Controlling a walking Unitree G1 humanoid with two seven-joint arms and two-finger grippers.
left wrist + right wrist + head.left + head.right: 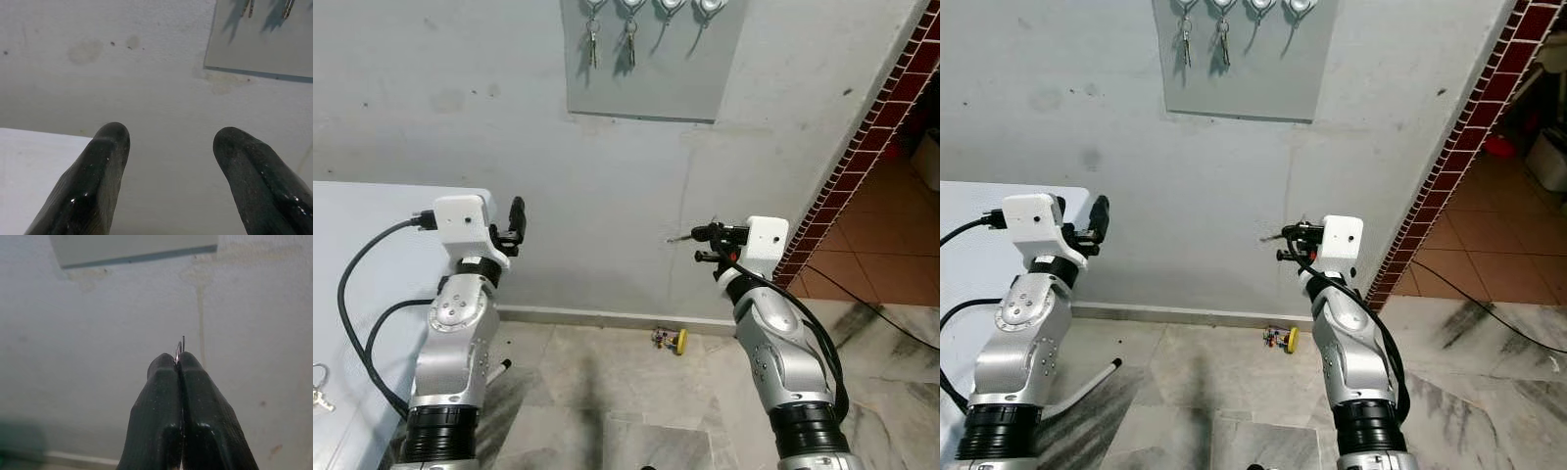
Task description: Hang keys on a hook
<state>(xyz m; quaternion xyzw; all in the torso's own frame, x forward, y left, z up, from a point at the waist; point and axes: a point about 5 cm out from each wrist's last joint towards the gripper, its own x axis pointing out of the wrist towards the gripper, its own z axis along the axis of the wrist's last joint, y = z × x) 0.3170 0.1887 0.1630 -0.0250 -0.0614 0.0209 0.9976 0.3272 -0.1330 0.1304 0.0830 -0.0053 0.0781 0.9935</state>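
Key ring pinched in the right gripper, well below the hook board.

The right gripper (707, 246) is clamped tight on the keys (179, 348), a thin metal ring poking out past its fingertips, held level and pointed at the wall, probably so the ring can be slipped over a hook. The left gripper (516, 223) is raised beside it with its fingers (98, 181) spread and nothing between them. The hook board (658, 73), a grey panel, hangs high on the pale scuffed wall; its two left hooks already carry keys, and the two right hooks (690, 10) are free. Another key ring (321, 388) lies at the near left edge of the white tabletop (372, 220). A small yellow object (672, 340) lies on the grey tiled floor by the skirting; a brick-tiled edge leads off right.
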